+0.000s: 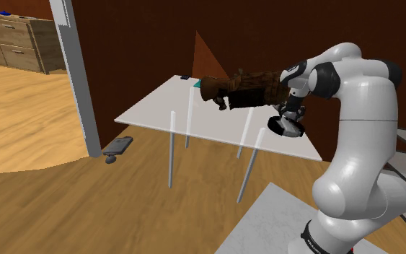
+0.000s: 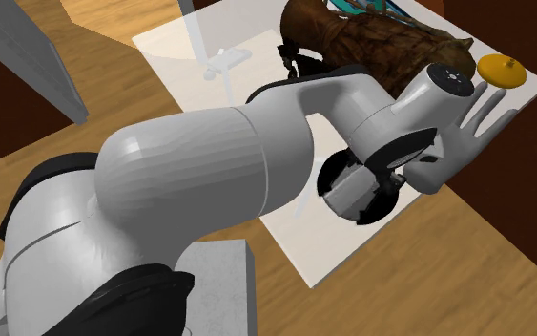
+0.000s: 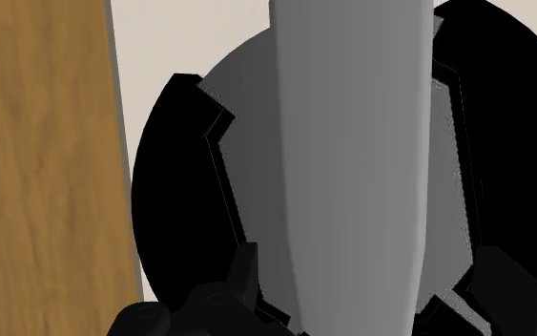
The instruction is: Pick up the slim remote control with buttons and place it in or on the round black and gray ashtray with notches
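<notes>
The slim grey remote point(image 3: 352, 143) lies lengthwise over the round ashtray point(image 3: 171, 172), which has a black notched rim and a grey inside. My gripper point(image 3: 352, 305) hangs straight above it, open. One black finger point(image 3: 209, 305) stands on each side of the remote, with a little gap to it. In the shoulder view the gripper point(image 1: 289, 115) points down at the ashtray point(image 1: 284, 127), near the edge of the white table point(image 1: 158, 108) closest to the stand.
A large brown, leathery object point(image 1: 241, 90) lies on the table just beside the gripper, toward the shoulder view's left. A small orange thing point(image 2: 500, 69) sits at a table corner. A grey item point(image 1: 118, 146) lies on the wooden floor by a wall edge.
</notes>
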Motion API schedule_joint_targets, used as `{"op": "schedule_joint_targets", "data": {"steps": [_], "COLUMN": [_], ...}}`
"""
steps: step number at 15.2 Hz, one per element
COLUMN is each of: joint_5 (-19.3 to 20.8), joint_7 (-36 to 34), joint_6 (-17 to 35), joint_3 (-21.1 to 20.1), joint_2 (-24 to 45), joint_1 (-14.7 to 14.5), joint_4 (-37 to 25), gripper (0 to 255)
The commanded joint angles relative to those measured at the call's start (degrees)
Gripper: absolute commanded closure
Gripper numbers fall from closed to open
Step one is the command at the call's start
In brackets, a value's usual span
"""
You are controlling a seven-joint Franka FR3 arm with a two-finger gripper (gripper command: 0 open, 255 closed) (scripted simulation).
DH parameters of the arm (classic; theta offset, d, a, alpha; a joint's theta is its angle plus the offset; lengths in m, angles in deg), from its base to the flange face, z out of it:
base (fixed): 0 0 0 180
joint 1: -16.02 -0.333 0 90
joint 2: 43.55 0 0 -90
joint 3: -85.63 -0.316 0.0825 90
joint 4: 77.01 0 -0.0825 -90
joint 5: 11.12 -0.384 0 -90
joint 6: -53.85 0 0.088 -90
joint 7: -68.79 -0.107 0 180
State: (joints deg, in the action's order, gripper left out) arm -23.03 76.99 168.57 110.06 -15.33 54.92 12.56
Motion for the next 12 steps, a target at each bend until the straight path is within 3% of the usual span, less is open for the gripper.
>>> {"op": "schedule_joint_targets", "data": {"steps": [1,4,12], "joint_5": [0.3,1.0,1.0], "joint_7": [-0.2,-0.7,-0.7], "joint_6": [-1.6,-6.3,-6.3], "joint_3": [0.2,0.5,0.6], "joint_2": [-0.6,-1.9,-1.9], "joint_1": [0.0,0.0,0.0], "joint_4": [-1.1,-4.6,-4.6], "gripper": [0,0,0]}}
